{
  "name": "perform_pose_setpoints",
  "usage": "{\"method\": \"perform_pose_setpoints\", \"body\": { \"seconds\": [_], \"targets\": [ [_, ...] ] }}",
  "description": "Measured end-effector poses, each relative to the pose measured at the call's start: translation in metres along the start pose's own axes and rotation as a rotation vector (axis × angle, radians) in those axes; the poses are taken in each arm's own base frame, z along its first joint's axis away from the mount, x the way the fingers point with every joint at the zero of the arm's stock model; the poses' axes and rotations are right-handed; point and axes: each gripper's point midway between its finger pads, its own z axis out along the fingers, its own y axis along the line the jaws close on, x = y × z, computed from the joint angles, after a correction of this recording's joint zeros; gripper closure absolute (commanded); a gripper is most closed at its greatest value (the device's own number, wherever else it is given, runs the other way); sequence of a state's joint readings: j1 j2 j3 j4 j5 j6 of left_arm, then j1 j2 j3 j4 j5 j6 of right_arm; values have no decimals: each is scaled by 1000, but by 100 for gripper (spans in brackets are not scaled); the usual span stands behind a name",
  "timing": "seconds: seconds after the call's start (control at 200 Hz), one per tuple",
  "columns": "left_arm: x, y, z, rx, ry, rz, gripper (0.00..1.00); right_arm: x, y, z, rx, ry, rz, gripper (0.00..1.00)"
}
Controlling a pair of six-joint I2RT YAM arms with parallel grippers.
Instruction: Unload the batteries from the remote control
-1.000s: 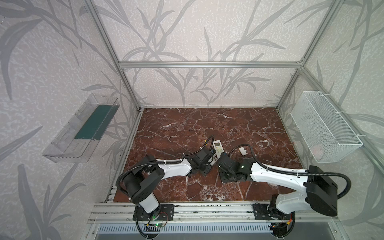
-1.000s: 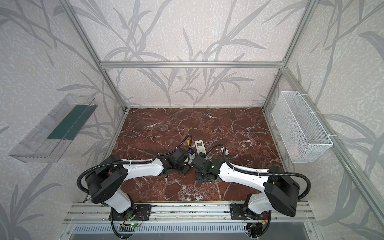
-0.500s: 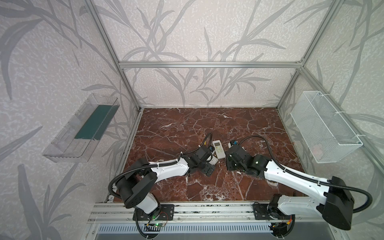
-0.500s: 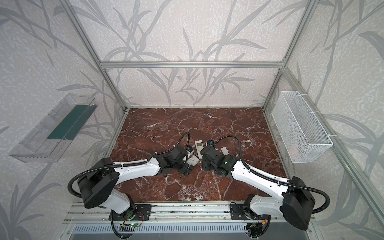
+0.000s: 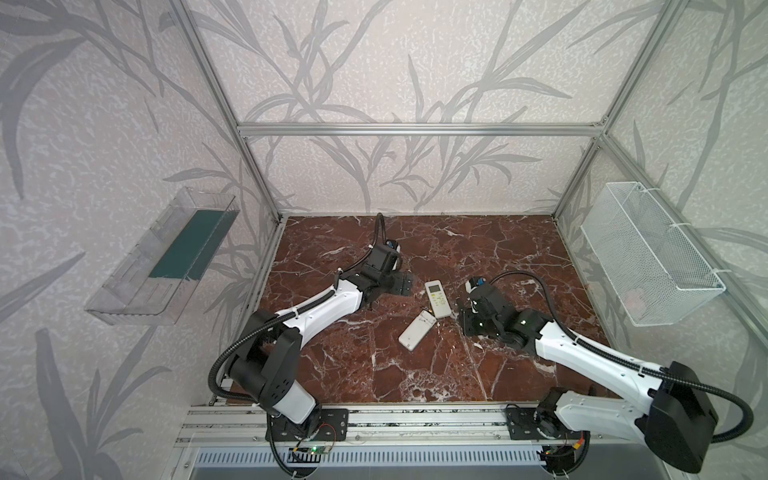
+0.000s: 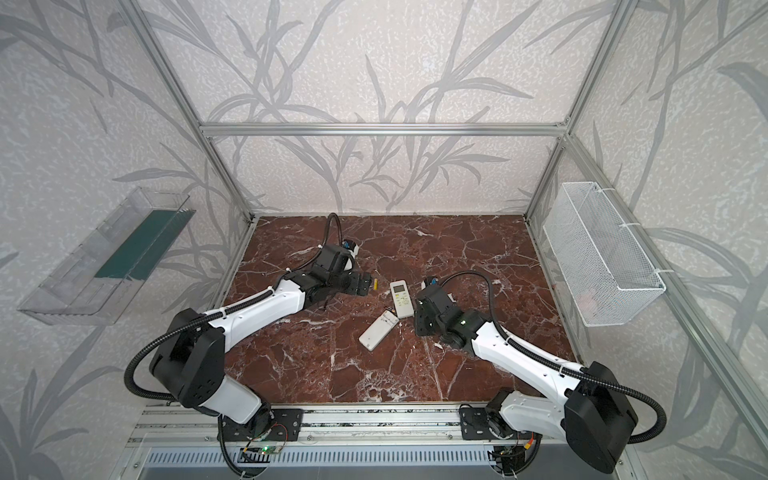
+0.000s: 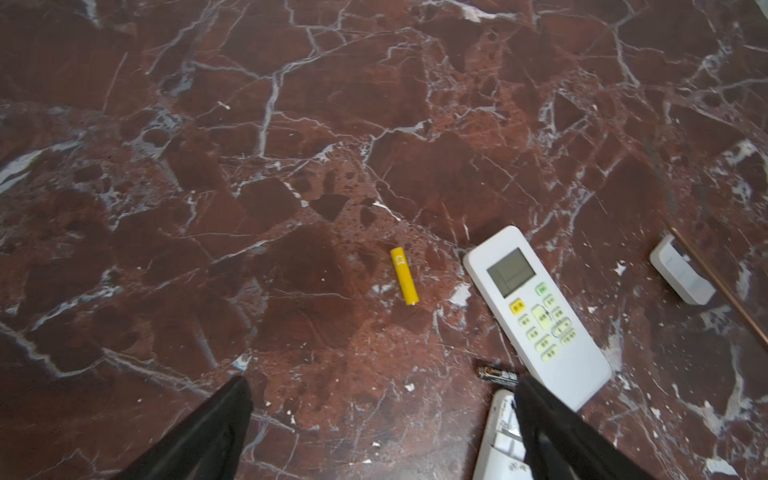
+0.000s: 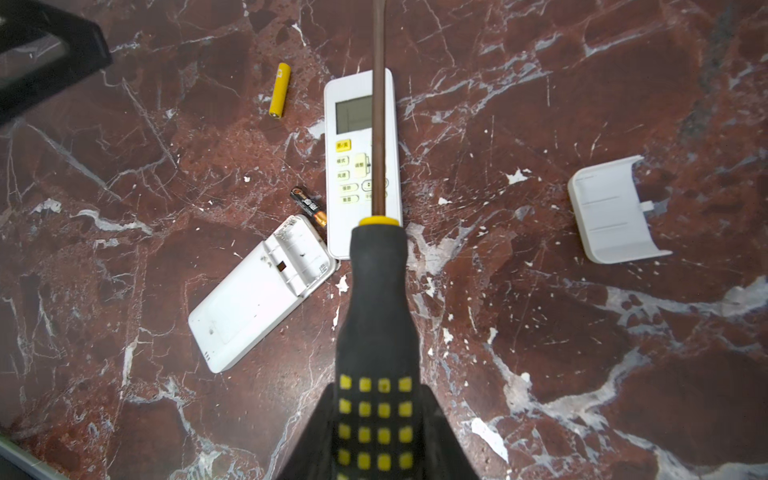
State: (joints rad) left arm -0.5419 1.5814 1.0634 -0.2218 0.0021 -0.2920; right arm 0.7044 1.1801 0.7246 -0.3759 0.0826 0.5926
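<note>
A red-brown marble bench [image 5: 415, 374] fills the floor of the cell, with a clear plastic tray [image 5: 137, 286] fixed to the wall on the left and a white wire basket [image 5: 648, 257] on the right. The left arm [image 5: 324, 307] reaches in over the middle of the bench; its left tool [image 7: 382, 386] has its jaws spread wide and holds nothing, hanging well above the marble. The right arm [image 5: 582, 353] reaches in from the opposite side, and its right tool [image 8: 376, 390] is clamped on the black-and-yellow handle of a screwdriver [image 8: 376, 299], whose brown shaft, in the right wrist view, runs across the face-up remote [image 8: 357, 166]. That remote lies between the two tools, screen and buttons upward. Just beside its lower end lies the face-down remote [image 8: 262, 291], angled away, with its battery bay uncovered and looking empty. The white battery cover [image 8: 615, 208] lies by itself, well apart, on the far side of the face-up remote. Two batteries are out on the marble: the yellow battery [image 8: 279, 89] lies near the screen end of the face-up remote, close in front of the left tool, and the black battery [image 8: 309, 206] lies just beside the open bay, against the face-up remote's long edge.
</note>
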Motion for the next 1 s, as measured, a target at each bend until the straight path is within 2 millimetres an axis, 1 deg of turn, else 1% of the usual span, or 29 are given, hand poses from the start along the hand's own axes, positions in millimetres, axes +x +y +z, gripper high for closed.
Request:
{"method": "perform_pose_setpoints", "body": {
  "seconds": [0.08,0.23,0.365,0.45,0.505,0.55,0.62,0.645,0.78,0.88,1.0],
  "targets": [
    [0,8,4,-7,7,-31,1,-1,-9,7,5,7,22,100],
    [-4,8,6,18,-3,-62,1,4,-30,29,38,44,56,100],
    [-10,6,6,38,-27,-77,1,14,-47,52,72,94,72,100],
    [-8,8,8,37,-33,-85,1,23,-54,65,90,135,64,98],
    [-3,9,9,34,-26,-88,1,24,-56,71,99,147,57,94],
    [-1,11,9,30,-22,-94,1,21,-56,75,99,146,53,91],
    [1,11,10,29,-22,-100,1,17,-54,80,96,137,48,76],
    [2,12,10,28,-23,-103,1,17,-55,81,96,135,47,73],
    [3,12,7,30,-28,-111,1,17,-56,81,105,139,35,63],
    [3,12,7,33,-30,-110,1,19,-58,78,118,153,19,53],
    [2,7,7,59,-28,-101,1,16,-60,73,134,160,-3,49]
  ]
}}
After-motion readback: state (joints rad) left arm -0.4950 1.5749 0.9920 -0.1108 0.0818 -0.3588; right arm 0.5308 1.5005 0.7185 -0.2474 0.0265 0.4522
